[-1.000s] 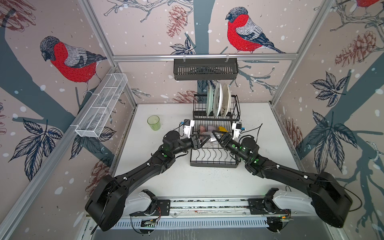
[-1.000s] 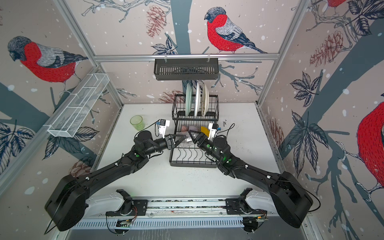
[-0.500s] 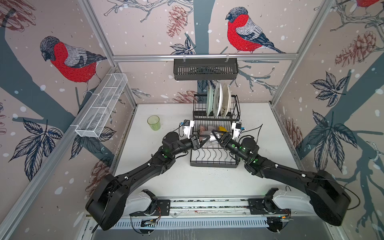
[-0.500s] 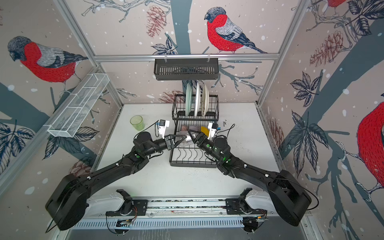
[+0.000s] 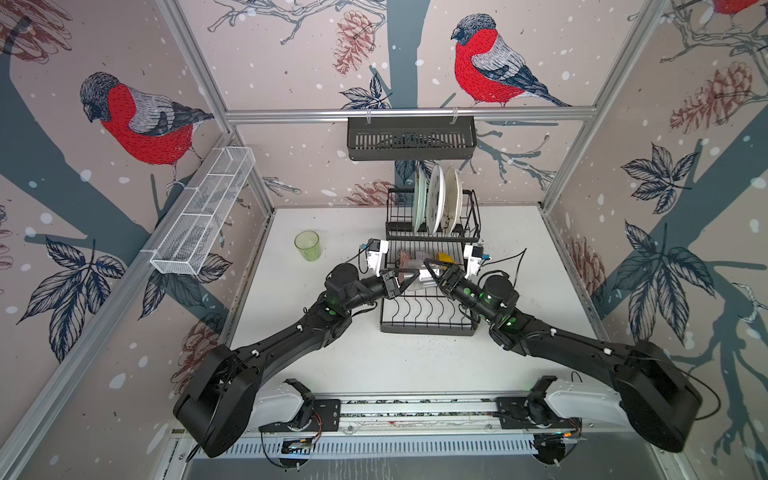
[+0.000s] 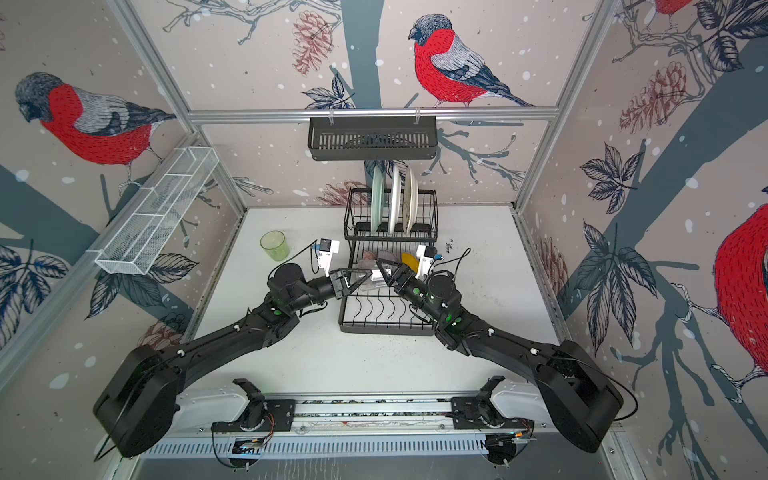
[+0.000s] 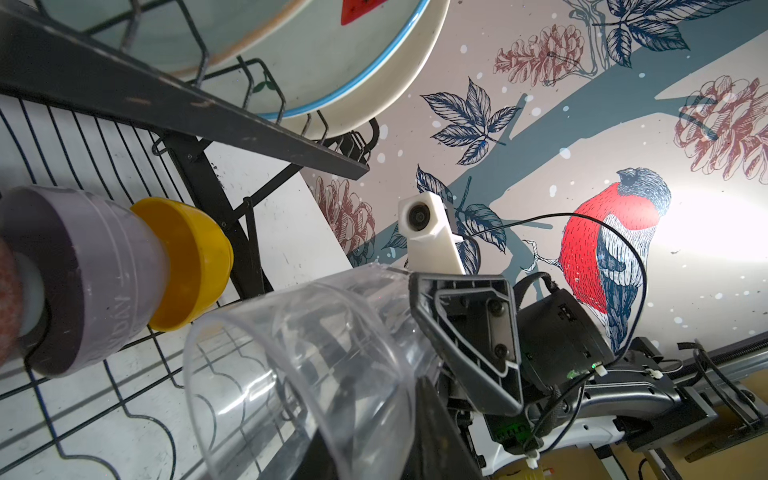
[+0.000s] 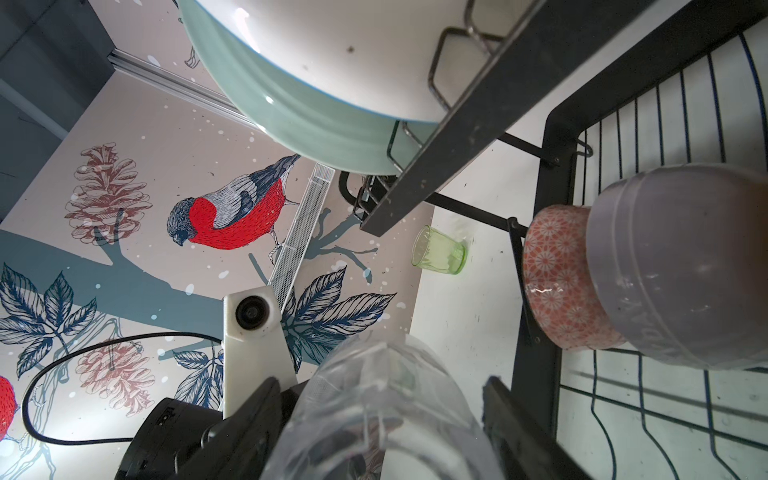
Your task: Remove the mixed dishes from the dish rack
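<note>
Only the green glass (image 5: 308, 245) is out so far, standing upright on the white tabletop (image 5: 415, 365) to the left of the dish rack (image 5: 428, 328). Everything else is still aboard: the pale green plate (image 5: 419, 199), the fruit-patterned plate (image 5: 434, 198) and the cream plate (image 5: 453, 198) stand on edge in the raised tier, and the pink patterned bowl (image 8: 552, 274), the lilac bowl (image 8: 681, 266) and the yellow bowl (image 7: 187, 262) lie nested in a row on their sides on the lower grid. The clear glass (image 7: 307, 374) is in hand over that lower tray, between both arms. It lies tipped on its side, its long axis roughly level and running across the rack, the open mouth toward the left arm and the base toward the right. The right claw (image 8: 380, 415) straddles the glass body with jaws set wide, one on either side, apparently clamping it. The left claw (image 5: 405, 279) meets the mouth end, jaws fairly narrow; whether it actually pinches the rim I cannot tell.
</note>
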You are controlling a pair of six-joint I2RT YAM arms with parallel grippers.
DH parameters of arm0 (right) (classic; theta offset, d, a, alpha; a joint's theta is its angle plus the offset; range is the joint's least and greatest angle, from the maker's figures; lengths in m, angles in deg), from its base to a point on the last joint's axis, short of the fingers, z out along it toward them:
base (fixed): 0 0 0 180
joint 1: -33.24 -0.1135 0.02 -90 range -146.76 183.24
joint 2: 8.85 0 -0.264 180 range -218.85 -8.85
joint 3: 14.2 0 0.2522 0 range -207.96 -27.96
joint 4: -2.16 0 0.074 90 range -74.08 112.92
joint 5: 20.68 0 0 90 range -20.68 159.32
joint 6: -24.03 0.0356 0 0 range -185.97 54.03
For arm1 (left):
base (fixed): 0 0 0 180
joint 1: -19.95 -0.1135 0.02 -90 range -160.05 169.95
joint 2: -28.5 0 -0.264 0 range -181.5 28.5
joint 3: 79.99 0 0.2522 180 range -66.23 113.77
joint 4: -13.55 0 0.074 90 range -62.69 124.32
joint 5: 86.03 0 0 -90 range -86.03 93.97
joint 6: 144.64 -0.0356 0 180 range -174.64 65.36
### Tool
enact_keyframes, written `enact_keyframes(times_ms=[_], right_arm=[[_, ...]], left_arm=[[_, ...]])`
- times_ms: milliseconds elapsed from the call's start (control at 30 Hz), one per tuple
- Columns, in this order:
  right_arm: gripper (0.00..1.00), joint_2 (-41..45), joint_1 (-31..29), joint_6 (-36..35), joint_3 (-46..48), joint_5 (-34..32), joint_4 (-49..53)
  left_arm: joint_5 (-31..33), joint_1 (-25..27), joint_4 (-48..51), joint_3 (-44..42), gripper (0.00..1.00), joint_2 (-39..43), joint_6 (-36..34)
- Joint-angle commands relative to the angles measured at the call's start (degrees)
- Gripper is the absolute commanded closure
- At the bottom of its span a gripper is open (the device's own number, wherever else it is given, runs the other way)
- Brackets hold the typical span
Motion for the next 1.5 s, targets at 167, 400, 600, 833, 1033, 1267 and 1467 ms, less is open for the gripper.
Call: enact_keyframes(times_ms=[167,400,600,833,1033,1267,1467], right_arm=[[0.37,0.77,-0.97,-3.43,-1.07,-0.85,3.24],[0.37,0.99,-1.15,-3.72,-1.16,-1.22,3.61],[0.35,1.24,-1.25,-3.86,-1.16,-1.44,3.70],[0.31,1.43,-1.33,-4.17,-1.16,-1.54,3.95],[0.22,2.15,-1.31,-4.63,-0.98,-2.14,4.52],[0.14,5.03,-1.15,-5.13,0.99,-3.48,4.15],[0.06,7.23,-0.79,-6.20,1.30,-4.49,6.15]], left_arm=[[-2.51,0.11,-4.93,0.22,0.88,-0.17,-1.11],[-2.36,0.09,-4.54,0.05,0.95,-0.02,-1.12],[-2.19,0.11,-4.21,0.04,1.00,0.25,-1.29],[-2.12,0.11,-3.78,0.04,1.00,0.29,-1.56],[-1.80,0.11,-3.17,-0.04,1.00,0.66,-1.75],[-1.04,0.07,-1.61,-0.19,1.00,1.58,-2.41],[-0.88,0.03,-0.46,0.04,1.00,2.02,-2.92]])
